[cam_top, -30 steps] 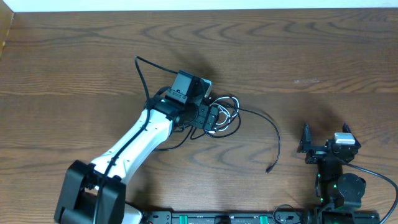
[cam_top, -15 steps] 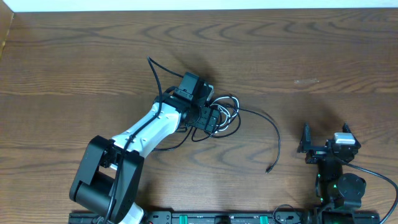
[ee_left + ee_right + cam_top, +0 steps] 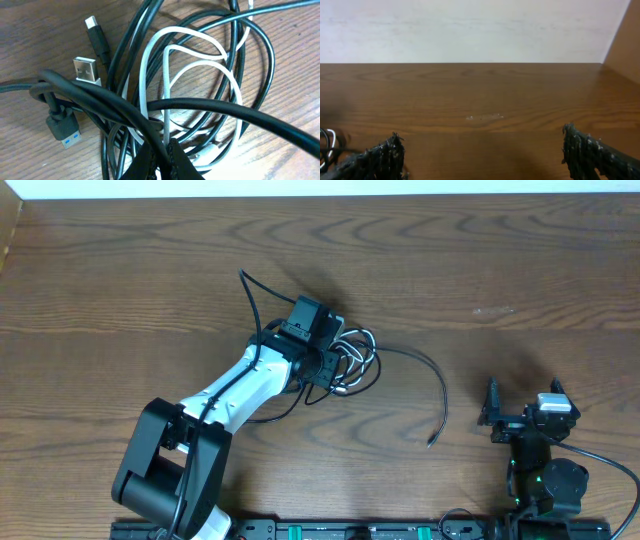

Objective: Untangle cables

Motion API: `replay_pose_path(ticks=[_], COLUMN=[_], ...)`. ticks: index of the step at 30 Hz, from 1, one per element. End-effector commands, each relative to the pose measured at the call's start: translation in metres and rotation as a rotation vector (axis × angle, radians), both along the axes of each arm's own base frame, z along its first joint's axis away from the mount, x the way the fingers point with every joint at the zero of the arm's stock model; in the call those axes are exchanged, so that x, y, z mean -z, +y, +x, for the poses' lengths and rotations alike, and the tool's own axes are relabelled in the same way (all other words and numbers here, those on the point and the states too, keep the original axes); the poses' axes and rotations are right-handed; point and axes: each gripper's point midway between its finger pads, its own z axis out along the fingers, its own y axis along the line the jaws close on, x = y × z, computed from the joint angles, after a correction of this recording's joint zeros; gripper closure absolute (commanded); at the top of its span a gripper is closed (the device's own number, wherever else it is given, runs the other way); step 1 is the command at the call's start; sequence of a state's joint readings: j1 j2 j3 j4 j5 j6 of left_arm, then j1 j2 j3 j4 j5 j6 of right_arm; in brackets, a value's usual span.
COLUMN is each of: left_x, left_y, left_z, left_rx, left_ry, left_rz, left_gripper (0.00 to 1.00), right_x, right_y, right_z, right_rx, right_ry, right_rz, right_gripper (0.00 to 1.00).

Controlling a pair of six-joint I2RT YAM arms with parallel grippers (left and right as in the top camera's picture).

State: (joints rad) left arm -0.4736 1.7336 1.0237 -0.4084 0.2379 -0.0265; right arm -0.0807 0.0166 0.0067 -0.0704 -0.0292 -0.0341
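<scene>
Dark wooden table [image 3: 520, 260] carries a knot of thin black cords and one white cord [image 3: 352, 360] near its middle. The left gripper [image 3: 161, 150] sits in that knot with its fingers pressed together; whether they pinch a strand is unclear. The right gripper [image 3: 524, 395], well right of the knot, gapes wide. The cords look light, limp and slippery, so the free black tail [image 3: 440, 405] right of the knot seems the best hold. No container shows.

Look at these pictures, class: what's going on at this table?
The robot's left gripper is down on a knot of cables in the middle of the table, shut on cords in the pile; which one it pinches is hard to tell. A white cord is looped through several black cords, so nothing is separated yet. The right gripper sits open off to the side, apart from the cables.
</scene>
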Motion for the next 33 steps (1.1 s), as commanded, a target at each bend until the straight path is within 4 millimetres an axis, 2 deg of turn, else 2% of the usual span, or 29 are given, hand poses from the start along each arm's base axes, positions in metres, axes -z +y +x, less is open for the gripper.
replay_pose_path(ticks=[1,5,8,10,11,14,17,22,25,28,33], left_x=[-0.005,-0.013,-0.034,-0.053,-0.072,-0.109,-0.136,-0.191,-0.195,-0.197,-0.199], left_y=[0.003,0.001,-0.006,-0.010,-0.013,-0.016,-0.015,-0.041,-0.046,-0.058,-0.067], left_z=[0.011,0.010,0.008,0.008,0.008,0.010,0.007,-0.037,-0.051,-0.083,-0.099], left_rx=[-0.018,0.057,0.160,0.213,0.249,0.248,0.246,0.568,0.661,0.806,0.867], left_ry=[-0.036,-0.071,-0.150,-0.214,-0.280,-0.382,-0.450,-0.596,-0.605,-0.555,-0.537], left_rz=[0.028,0.040,0.043,0.036,0.025,-0.020,-0.052,-0.217,-0.253,-0.380,-0.432], left_gripper=[0.92,0.92,0.92,0.92,0.92,0.92,0.92,0.92,0.93,0.92,0.92], right_x=[0.000,0.000,0.000,0.000,0.000,0.000,0.000,0.000,0.000,0.000,0.000], right_y=[0.001,0.001,0.001,0.001,0.001,0.001,0.001,0.001,0.001,0.001,0.001], right_z=[0.000,0.000,0.000,0.000,0.000,0.000,0.000,0.000,0.000,0.000,0.000], right_rx=[-0.003,-0.003,-0.003,-0.003,-0.003,-0.003,-0.003,-0.003,-0.003,-0.003,-0.003], right_ry=[-0.002,-0.002,-0.002,-0.002,-0.002,-0.002,-0.002,-0.002,-0.002,-0.002,-0.002], right_rz=[-0.008,-0.008,-0.009,-0.009,-0.008,-0.008,-0.008,-0.008,-0.008,-0.008,-0.008], right_gripper=[0.01,0.01,0.01,0.01,0.01,0.01,0.01,0.01,0.01,0.01,0.01])
